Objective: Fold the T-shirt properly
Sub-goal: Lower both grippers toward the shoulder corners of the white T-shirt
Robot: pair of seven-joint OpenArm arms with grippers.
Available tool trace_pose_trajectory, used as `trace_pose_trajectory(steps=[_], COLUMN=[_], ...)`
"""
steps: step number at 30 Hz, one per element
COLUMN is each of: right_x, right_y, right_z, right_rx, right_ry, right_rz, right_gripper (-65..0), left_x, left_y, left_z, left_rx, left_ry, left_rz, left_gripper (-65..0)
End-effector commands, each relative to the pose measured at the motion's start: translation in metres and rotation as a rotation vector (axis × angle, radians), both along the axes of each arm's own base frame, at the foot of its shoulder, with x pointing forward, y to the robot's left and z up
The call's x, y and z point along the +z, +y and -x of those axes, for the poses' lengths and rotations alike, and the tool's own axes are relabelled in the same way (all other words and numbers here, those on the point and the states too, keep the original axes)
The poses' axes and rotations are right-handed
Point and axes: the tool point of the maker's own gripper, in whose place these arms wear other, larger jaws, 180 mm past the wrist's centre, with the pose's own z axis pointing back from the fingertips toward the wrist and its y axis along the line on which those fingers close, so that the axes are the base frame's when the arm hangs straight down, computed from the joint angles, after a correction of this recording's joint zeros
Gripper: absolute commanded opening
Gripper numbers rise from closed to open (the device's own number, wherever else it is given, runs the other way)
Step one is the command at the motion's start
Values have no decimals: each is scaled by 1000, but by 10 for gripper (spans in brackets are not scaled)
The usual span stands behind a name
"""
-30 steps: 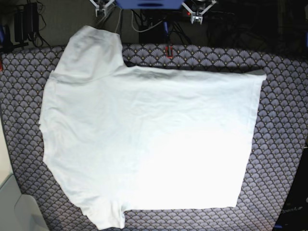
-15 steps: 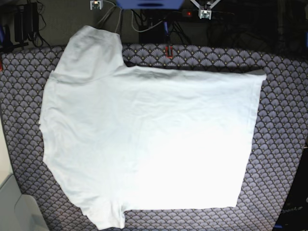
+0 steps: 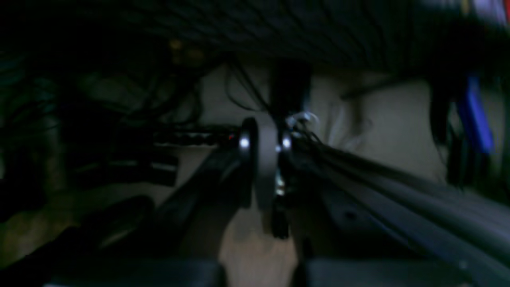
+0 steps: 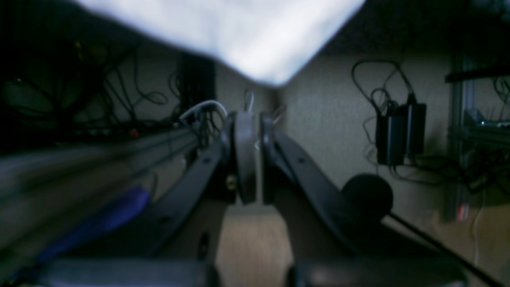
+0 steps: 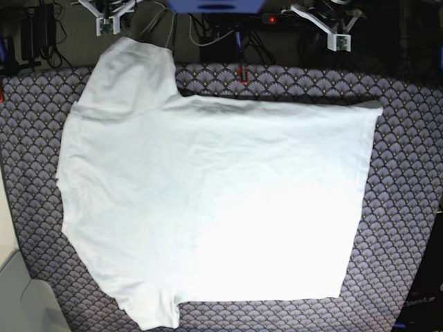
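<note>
The white T-shirt point(image 5: 208, 200) lies spread flat on the patterned surface, with its sleeves at the view's left and its hem at the right. One sleeve point(image 5: 135, 66) reaches over the surface's far edge. My right gripper point(image 5: 107, 22) hangs above the far edge just left of that sleeve, jaws together and empty. In the right wrist view its gripper point(image 4: 254, 159) is shut, with a corner of the T-shirt point(image 4: 239, 36) above it. My left gripper point(image 5: 339, 40) is at the far right, off the shirt. In the left wrist view it point(image 3: 265, 159) is shut on nothing.
The purple scale-patterned surface point(image 5: 408, 173) shows around the shirt. Behind its far edge lie cables, a blue base point(image 5: 216, 5) and a black power adapter point(image 4: 400, 133). A pale object point(image 5: 21, 297) sits at the near left corner.
Both grippers have swung outward along the far edge: the right arm's to the view's left, the left arm's to the view's right and slightly lower. The T-shirt has not moved.
</note>
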Motion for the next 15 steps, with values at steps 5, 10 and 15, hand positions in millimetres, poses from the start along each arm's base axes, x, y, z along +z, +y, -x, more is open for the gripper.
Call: trace_pose_trajectory(steps=[5,10,15], right_x=[20,25,33], right_y=[-3,-6,-10], right_z=[-10,-33,-62], right_rx=[36,45,44], right_ry=[-40,-96,-167], right_rz=[16,27,38], right_gripper=[-639,-621,-525], left_x=[42,58,63], left_y=[16,40,52], left_z=[-24,-38,-46], left_rx=[29,70,88], left_ry=[-128,-185,-209], left_rz=[-38,-89,-114], left_gripper=[-649,-649,-551])
